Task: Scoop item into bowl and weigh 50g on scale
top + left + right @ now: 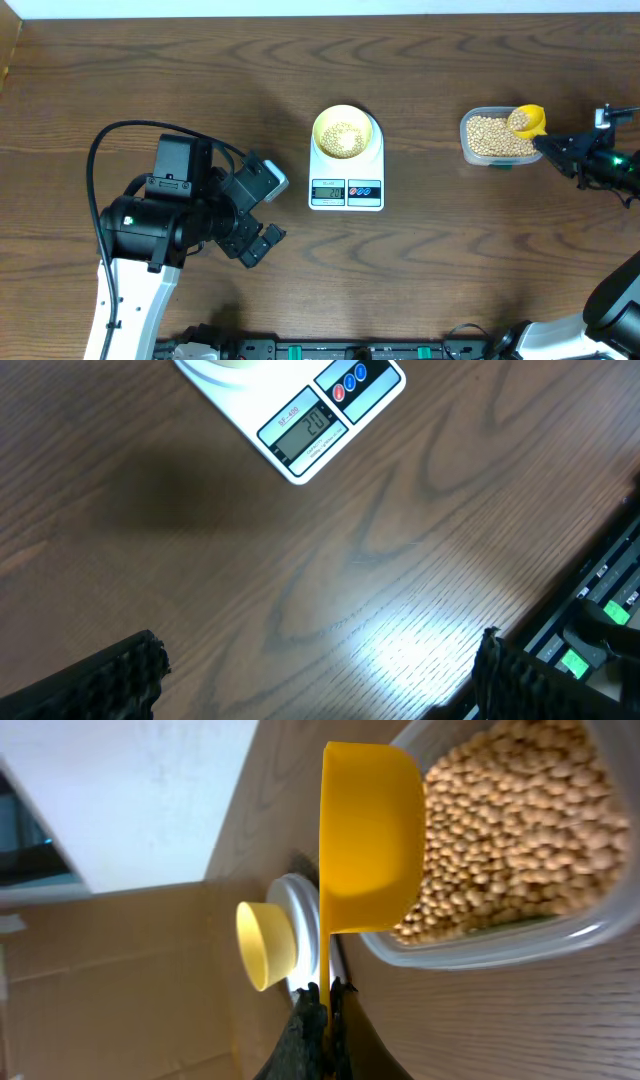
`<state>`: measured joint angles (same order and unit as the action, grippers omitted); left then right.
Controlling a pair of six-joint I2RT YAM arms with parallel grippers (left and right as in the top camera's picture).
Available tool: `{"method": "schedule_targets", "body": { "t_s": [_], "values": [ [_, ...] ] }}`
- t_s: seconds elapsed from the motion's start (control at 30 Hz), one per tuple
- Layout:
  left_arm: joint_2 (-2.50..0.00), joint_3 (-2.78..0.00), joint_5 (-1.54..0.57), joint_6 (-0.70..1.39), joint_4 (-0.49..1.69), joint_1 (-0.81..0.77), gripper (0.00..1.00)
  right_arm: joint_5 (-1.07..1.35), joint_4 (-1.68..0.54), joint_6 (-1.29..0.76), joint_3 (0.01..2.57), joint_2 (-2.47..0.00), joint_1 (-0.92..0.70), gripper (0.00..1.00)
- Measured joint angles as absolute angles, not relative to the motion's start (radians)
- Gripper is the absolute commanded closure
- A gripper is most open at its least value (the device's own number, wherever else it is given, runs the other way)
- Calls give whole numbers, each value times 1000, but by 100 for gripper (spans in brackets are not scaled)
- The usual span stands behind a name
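The pale yellow bowl (344,133) sits on the white scale (346,185) at mid table and holds some beans. It also shows in the right wrist view (268,945). The scale's display (306,428) reads 20 in the left wrist view. A clear container (489,140) at the right is full of beans (520,820). My right gripper (326,1005) is shut on the handle of the bright yellow scoop (372,835), which hangs over the container's right end and carries beans (524,121). My left gripper (320,680) is open and empty, left of the scale, above the wood.
The brown wooden table (450,250) runs under everything. A dark rail with green lights (600,610) lies along the front edge. A white wall strip (320,8) borders the far side.
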<state>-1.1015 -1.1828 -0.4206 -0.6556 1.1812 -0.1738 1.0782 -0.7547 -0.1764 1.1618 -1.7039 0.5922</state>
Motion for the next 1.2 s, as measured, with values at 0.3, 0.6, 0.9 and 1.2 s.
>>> {"method": "schedule_targets", "body": {
  "t_s": [0.3,0.6,0.9,1.2],
  "values": [
    [-1102,-1183,-421,-656,1181,-174,0,1117,-738,-200,1162,-1704,555,99],
    [-1102,-1183,-421,-656,1182,-174,0,1163,-581,-302,1160,-1705,437,99],
    [-1102,-1183,-421,-656,1182,-174,0,1176,-293,-488,1156,-1706,263,99],
    [-1102,-1183,-421,-656,1182,-174,0,1167,-223,-572,1156,-1707,114,99]
  ]
}}
